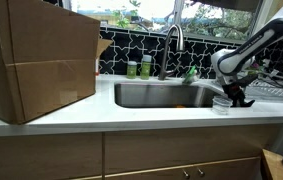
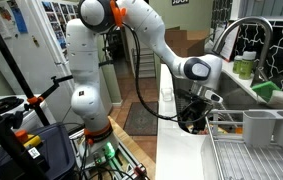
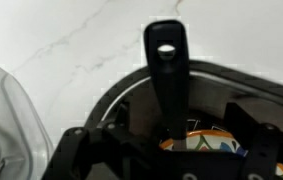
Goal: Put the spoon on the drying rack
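Wrist view: spoon (image 3: 166, 70) stands between spread end effector (image 3: 169, 142), cup (image 3: 1, 110) at left edge.

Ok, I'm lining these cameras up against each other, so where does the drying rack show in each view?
In an exterior view: the drying rack sits at the right edge, just past the gripper.
In an exterior view: it fills the bottom right corner.
Wrist view: not in it.
Shared landmark: the curved faucet shows in both exterior views; the wrist view does not show it.
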Controlling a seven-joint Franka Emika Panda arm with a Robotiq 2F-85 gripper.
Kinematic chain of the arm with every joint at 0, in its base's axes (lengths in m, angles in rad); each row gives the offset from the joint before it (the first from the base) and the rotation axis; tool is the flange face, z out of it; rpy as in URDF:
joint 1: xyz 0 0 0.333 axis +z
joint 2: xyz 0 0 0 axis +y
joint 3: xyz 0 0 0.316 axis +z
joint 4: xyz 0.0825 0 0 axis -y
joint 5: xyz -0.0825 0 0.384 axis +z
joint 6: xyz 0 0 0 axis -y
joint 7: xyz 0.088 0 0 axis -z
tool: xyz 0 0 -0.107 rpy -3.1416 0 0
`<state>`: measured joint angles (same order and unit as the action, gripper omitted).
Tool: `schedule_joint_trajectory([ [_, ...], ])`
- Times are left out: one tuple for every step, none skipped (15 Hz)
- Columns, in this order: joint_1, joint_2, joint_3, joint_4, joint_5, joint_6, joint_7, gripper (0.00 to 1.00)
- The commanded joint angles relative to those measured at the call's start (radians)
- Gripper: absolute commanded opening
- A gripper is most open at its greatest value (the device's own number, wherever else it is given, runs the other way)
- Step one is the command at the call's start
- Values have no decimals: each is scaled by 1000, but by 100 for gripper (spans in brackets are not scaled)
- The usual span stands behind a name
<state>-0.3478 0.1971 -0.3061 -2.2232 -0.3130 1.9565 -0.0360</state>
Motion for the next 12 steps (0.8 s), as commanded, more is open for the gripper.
schedule_joint_trajectory([
  [5, 38, -7, 21, -2, -33, -28, 83],
  [5, 43, -7, 22, 0, -33, -29, 69],
  [5, 48, -7, 24, 1, -34, -29, 56],
  [5, 52, -7, 26, 4, -35, -31, 47],
  [5, 56, -7, 28, 6, -37, -32, 40],
  [5, 61, -6, 31, 8, -39, -32, 31],
  [5, 64, -6, 34, 8, -43, -31, 24],
  [4, 67, -6, 37, 9, -47, -33, 18],
  [4, 70, -6, 41, 9, -52, -33, 9],
  [4, 71, -5, 45, 11, -57, -34, 2],
  [5, 73, -5, 47, 13, -62, -33, 1],
  [5, 73, -4, 51, 16, -71, -34, 0],
])
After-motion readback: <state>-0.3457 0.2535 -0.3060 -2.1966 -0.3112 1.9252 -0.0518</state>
